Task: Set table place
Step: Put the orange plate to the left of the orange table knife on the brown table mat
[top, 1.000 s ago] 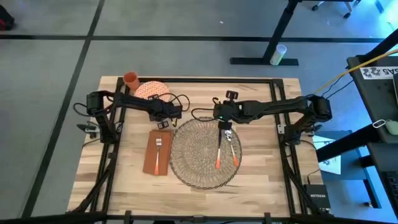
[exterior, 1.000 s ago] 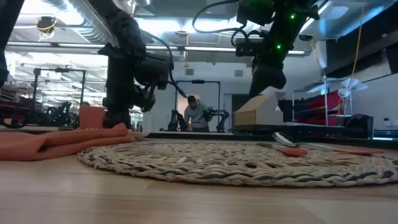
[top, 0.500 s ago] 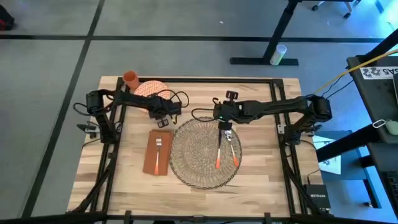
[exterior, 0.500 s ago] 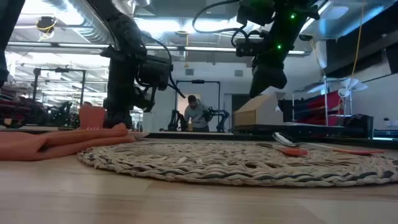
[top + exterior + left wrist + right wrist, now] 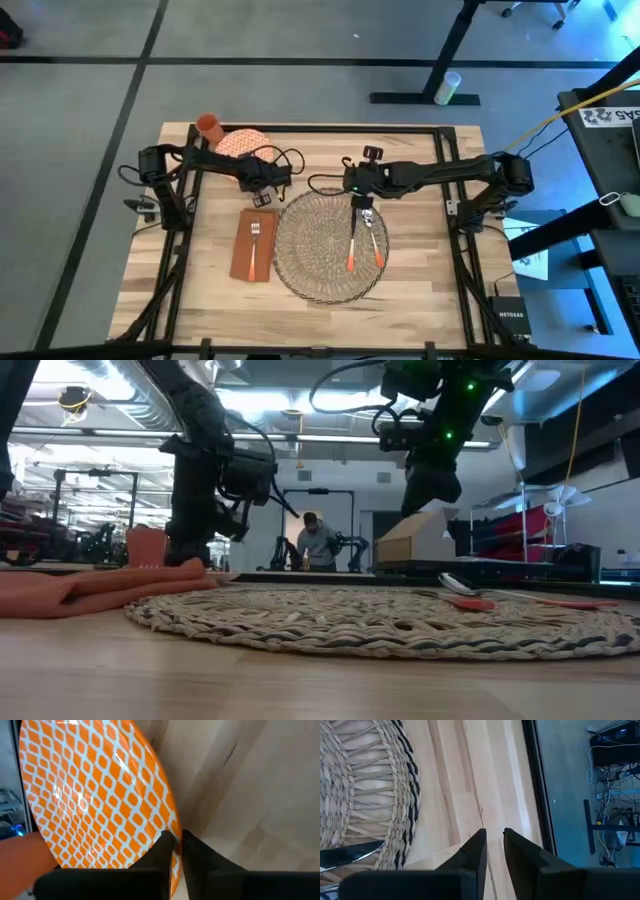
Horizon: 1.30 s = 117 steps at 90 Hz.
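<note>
Left gripper (image 5: 174,840) nipped shut on orange plate (image 5: 90,795) rim | woven mat (image 5: 327,243) just beside, toward right gripper (image 5: 493,840) | right gripper nearly closed, empty, above mat's far edge

Orange-patterned round plate (image 5: 244,143) near the far left corner, orange cup (image 5: 209,127) just beside it. Rust-orange napkin (image 5: 253,245) carrying a fork (image 5: 254,242). Knife (image 5: 355,240) and spoon (image 5: 373,238) with orange handles, side by side. Person (image 5: 318,543) far off in the room behind.
</note>
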### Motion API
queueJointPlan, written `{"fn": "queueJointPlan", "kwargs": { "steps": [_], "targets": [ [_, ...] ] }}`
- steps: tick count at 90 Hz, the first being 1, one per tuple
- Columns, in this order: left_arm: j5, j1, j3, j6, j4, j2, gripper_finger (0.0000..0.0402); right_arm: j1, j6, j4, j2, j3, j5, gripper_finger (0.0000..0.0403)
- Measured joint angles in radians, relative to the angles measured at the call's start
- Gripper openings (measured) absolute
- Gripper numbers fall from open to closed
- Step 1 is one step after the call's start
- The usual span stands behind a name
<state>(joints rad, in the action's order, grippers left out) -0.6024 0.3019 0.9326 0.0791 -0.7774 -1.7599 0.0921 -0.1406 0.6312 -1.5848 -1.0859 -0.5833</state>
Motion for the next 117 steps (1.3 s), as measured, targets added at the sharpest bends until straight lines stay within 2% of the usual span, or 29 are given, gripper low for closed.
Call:
{"fn": "queueJointPlan", "kwargs": {
  "steps": [29,45,58,77,90,117],
  "targets": [
    [-0.002,-0.163,0.001,0.070,-0.041,0.002,0.0001,0.000,-0.003,0.000,0.000,0.000,0.000,0.0053],
    [-0.033,-0.259,0.060,0.143,-0.130,0.005,0.0001,-0.001,-0.003,0.018,0.016,0.000,-0.008,0.0053],
    [-0.054,-0.308,0.128,0.157,-0.186,0.013,0.0001,-0.001,0.001,0.069,0.094,0.000,-0.038,0.0046],
    [-0.093,-0.352,0.212,0.151,-0.222,0.047,0.0002,0.000,0.001,0.159,0.256,0.000,-0.038,0.0005],
    [-0.094,-0.376,0.261,0.136,-0.234,0.056,0.0001,0.000,0.009,0.217,0.347,0.000,-0.038,0.0006],
    [-0.100,-0.436,0.333,0.101,-0.235,0.056,0.0001,0.000,0.057,0.320,0.389,0.000,-0.053,0.0000]
  ]
}}
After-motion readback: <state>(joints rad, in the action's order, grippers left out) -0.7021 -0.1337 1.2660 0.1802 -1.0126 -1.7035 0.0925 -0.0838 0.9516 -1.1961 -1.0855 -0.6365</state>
